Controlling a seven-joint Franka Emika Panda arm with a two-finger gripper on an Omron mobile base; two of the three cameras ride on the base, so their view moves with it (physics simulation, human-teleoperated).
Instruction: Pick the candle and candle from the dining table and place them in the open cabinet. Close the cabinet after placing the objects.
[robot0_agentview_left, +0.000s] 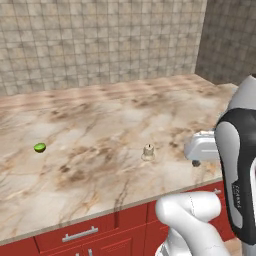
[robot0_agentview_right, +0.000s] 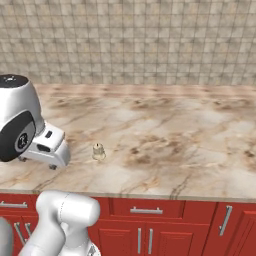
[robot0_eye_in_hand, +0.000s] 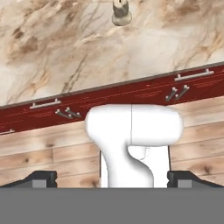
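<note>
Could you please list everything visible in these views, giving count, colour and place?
candle: one, pale cream on a flat round base, standing on the countertop near its front edge
green round thing: one, small, far left on the countertop
dining table: one, beige-and-brown marbled top
drawer fronts: several, red with silver handles, below the top
wall: grey-beige tiles, behind the table
floor: wooden planks, in the hand view
gripper: one, dark fingertips wide apart, empty, near the table's front edge

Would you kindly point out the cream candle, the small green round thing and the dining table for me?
cream candle (robot0_agentview_left: 148, 151), left base view, its body.
small green round thing (robot0_agentview_left: 40, 147), left base view, its middle.
dining table (robot0_agentview_right: 165, 130), right base view, bare marbled top.
</note>
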